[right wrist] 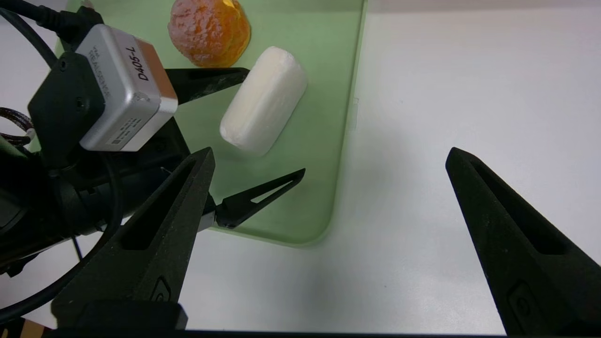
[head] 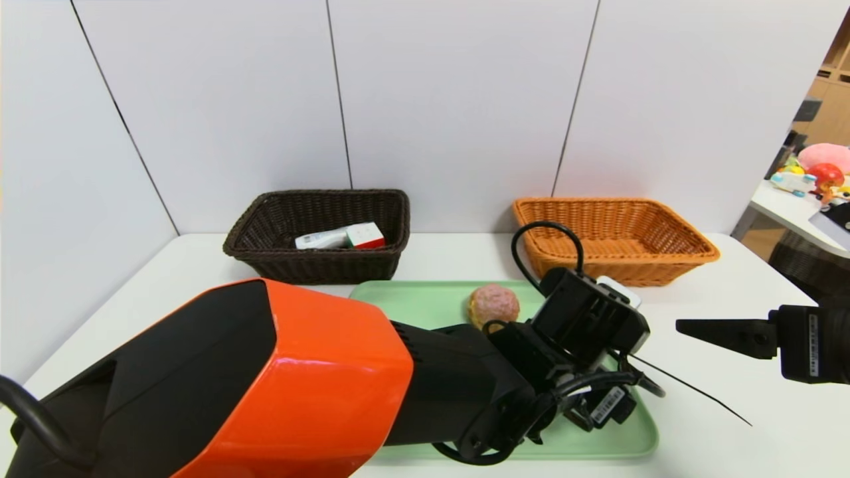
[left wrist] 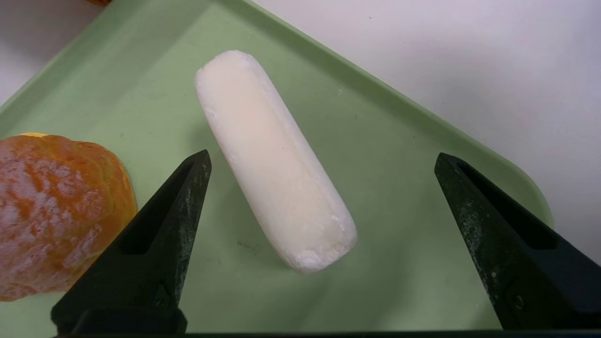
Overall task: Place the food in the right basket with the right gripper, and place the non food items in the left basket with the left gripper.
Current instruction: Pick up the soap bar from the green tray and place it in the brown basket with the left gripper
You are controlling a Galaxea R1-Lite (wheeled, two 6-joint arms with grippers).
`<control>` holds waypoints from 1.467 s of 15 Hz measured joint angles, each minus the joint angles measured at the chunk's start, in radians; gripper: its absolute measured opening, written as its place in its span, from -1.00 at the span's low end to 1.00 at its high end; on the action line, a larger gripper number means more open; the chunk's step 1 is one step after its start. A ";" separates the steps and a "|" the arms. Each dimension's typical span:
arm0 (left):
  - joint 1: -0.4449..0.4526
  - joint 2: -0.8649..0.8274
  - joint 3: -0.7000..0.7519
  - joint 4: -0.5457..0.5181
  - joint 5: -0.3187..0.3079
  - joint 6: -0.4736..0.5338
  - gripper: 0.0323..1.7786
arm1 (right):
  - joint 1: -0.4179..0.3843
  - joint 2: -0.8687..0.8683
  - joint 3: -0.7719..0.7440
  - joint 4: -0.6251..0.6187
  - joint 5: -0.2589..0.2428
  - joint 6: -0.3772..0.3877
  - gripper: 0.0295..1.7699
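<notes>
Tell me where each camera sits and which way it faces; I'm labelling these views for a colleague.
Head view: on the head, looking forward and down at both baskets; the left arm crosses it, part of the right gripper shows.
Left wrist view: on the left wrist, facing the white roll between the open left gripper's fingers.
Right wrist view: on the right wrist, over tray and table; both grippers show, the right open.
All share the tray and bun.
</notes>
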 joint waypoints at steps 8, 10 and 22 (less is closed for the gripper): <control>0.012 0.011 -0.092 0.095 0.052 0.000 0.90 | -0.001 -0.011 0.004 0.000 0.001 0.000 0.92; 0.014 0.013 -0.139 0.152 0.058 -0.001 0.90 | -0.002 -0.017 0.006 0.000 0.000 0.001 0.92; 0.011 0.092 -0.375 0.453 0.110 -0.079 0.90 | -0.002 -0.033 0.032 -0.001 0.004 0.003 0.92</control>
